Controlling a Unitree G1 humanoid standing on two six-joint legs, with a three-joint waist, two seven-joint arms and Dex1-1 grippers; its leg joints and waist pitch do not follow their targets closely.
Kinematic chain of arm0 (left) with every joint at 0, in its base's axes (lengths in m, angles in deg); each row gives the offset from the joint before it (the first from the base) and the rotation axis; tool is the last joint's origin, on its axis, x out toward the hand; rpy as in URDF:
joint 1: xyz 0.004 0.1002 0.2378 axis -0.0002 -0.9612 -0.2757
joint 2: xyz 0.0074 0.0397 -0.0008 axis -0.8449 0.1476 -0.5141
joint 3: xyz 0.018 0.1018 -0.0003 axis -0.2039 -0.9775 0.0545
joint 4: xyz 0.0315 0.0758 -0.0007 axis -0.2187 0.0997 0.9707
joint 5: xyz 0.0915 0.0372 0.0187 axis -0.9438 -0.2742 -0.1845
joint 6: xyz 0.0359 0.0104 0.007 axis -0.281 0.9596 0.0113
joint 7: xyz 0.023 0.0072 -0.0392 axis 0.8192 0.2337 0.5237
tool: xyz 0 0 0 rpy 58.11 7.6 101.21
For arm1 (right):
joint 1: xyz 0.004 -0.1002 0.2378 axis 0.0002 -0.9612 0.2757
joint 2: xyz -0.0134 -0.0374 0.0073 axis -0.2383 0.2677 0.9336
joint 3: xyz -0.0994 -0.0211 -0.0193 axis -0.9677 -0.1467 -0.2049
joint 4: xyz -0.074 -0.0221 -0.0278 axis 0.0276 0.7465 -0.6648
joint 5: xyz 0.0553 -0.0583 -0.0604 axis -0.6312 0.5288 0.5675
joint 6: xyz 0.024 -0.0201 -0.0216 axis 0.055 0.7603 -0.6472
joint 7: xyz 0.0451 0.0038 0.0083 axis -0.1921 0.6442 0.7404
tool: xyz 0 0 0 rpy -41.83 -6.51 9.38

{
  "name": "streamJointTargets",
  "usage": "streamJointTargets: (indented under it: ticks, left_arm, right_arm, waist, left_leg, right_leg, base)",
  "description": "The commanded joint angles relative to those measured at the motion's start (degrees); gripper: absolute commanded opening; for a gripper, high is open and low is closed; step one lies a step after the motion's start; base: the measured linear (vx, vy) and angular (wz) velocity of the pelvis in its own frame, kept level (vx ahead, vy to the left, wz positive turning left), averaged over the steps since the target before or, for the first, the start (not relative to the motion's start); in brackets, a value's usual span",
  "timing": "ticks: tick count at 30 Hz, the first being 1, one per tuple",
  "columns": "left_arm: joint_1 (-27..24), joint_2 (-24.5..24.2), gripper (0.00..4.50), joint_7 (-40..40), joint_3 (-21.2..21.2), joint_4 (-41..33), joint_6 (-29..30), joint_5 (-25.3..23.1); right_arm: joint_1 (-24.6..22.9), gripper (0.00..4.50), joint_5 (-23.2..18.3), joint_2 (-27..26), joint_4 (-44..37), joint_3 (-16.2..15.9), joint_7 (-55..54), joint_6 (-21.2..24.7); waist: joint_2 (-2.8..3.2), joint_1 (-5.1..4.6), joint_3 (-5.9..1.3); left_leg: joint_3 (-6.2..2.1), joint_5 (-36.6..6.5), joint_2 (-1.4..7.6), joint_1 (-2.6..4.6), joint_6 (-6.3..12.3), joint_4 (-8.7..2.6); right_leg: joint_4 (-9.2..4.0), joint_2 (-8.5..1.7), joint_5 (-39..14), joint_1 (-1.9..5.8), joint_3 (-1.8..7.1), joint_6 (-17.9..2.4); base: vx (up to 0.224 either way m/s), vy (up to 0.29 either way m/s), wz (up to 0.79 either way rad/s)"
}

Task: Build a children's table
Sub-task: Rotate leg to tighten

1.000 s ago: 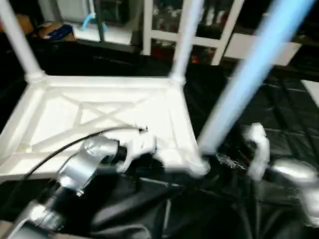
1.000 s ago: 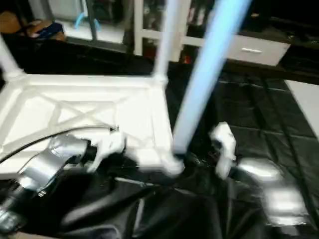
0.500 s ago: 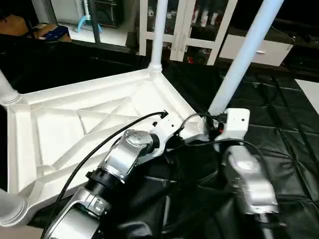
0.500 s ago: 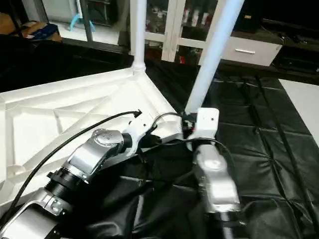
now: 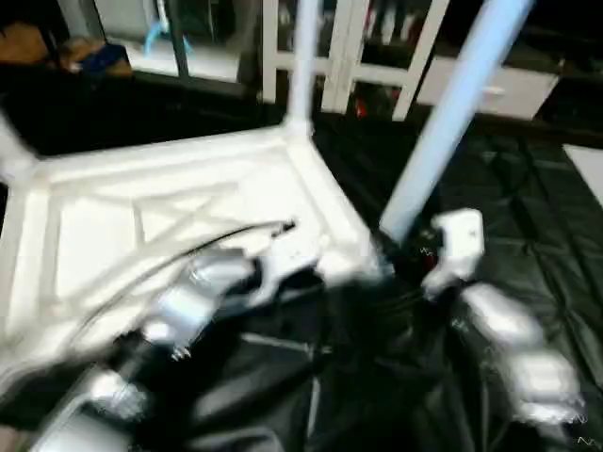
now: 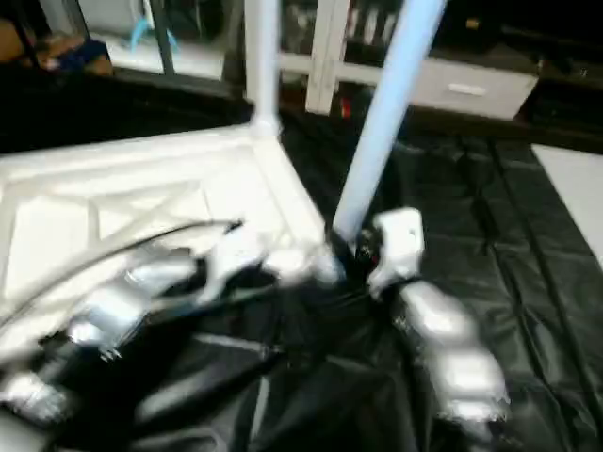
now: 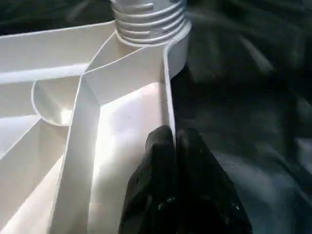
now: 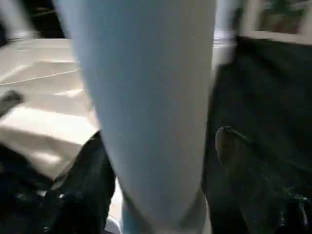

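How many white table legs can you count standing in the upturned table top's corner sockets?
3. One leg rises from the near corner by the right gripper, one from the far corner, and one shows at the picture's left edge. A fourth may be hidden.

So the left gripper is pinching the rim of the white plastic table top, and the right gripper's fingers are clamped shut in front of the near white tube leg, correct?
Not quite. The left gripper does pinch the rim of the white plastic table top. But the right gripper is not shut in front of the near white tube leg: its fingers stand apart on either side of it, as the right wrist view shows.
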Motion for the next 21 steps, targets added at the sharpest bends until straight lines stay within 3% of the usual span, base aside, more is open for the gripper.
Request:
streamJointTargets:
  ticks: [1, 3, 4, 8, 11, 16, 21]
  left_arm:
    - [-2.5, -0.4, 0.0, -5.9, -3.7, -0.7, 0.1, 1.2]
    - [-3.0, -0.7, 0.0, -7.3, -3.0, -1.9, 0.7, 3.1]
    - [-3.1, -0.9, 0.0, -7.9, -2.9, -2.4, 0.9, 3.6]
    - [-3.5, -2.0, 0.0, -9.5, -2.7, -3.1, 0.4, 4.3]
    - [-3.8, -2.6, 0.0, -10.7, -2.4, -3.5, 0.2, 4.6]
    - [-3.9, -2.6, 0.0, -11.1, -1.9, -3.7, 0.5, 4.9]
    - [-3.9, -2.8, 0.0, -11.0, -2.0, -3.8, 0.7, 5.1]
  right_arm:
    - [-2.4, 3.31, -2.7, 6.4, -3.2, 0.6, 10.1, 1.2]
    - [-3.4, 3.31, -4.0, 9.0, -3.6, 0.5, 14.3, 1.5]
    - [-3.5, 3.31, -4.2, 9.6, -3.3, 0.7, 15.5, 1.0]
    - [-3.2, 3.31, -5.9, 10.7, -2.1, 1.7, 18.8, 0.7]
    - [-3.2, 2.97, -7.1, 11.8, -1.9, 1.3, 21.8, 1.6]
    - [-4.3, 2.54, -7.7, 14.4, -2.0, -0.4, 26.5, 2.6]
    - [-4.9, 2.17, -7.2, 14.9, -1.7, -0.1, 27.6, 2.5]
  waist:
    - [0.56, 0.32, -2.72]
    - [0.6, 0.75, -2.64]
    - [0.7, 0.86, -2.78]
    - [0.44, 0.76, -2.87]
    - [0.26, 0.86, -2.88]
    - [0.22, 0.99, -3.09]
    - [0.16, 1.12, -3.04]
  left_leg:
    - [-1.04, -14.9, 3.48, 1.38, 2.82, -4.77]
    - [-0.69, -15.3, 3.5, 1.71, 2.64, -4.67]
    - [-0.89, -14.4, 3.54, 1.28, 2.6, -4.77]
    - [-1.0, -13.6, 3.32, 0.87, 2.58, -4.68]
    - [-1.12, -13.1, 3.36, 0.85, 3.0, -4.65]
    - [-1.01, -9.3, 3.41, 0.8, 4.6, -4.32]
    - [-0.93, -9.4, 3.38, 0.86, 5.02, -4.24]
  right_leg:
    - [-3.41, -2.82, -13.3, 2.09, 1.82, -13.6]
    - [-3.43, -2.92, -14.3, 1.67, 2.08, -13.5]
    - [-3.36, -3.13, -14.3, 2.05, 2.04, -13.4]
    - [-3.37, -3.2, -15.4, 2.04, 2.0, -12.6]
    - [-3.43, -3.31, -16.6, 2.12, 1.95, -12.4]
    - [-2.81, -3.22, -11.1, 2.37, 1.82, -13.9]
    - [-2.98, -3.28, -12.5, 2.26, 1.8, -14.1]
  base:
    - [0.0, 0.0, 0.0]
    - [0.0, 0.0, 0.0]
    - [0.0, 0.0, 0.0]
    - [0.0, 0.0, 0.0]
    - [0.0, 0.0, 0.0]
    - [0.0, 0.0, 0.0]
    - [0.0, 0.0, 0.0]
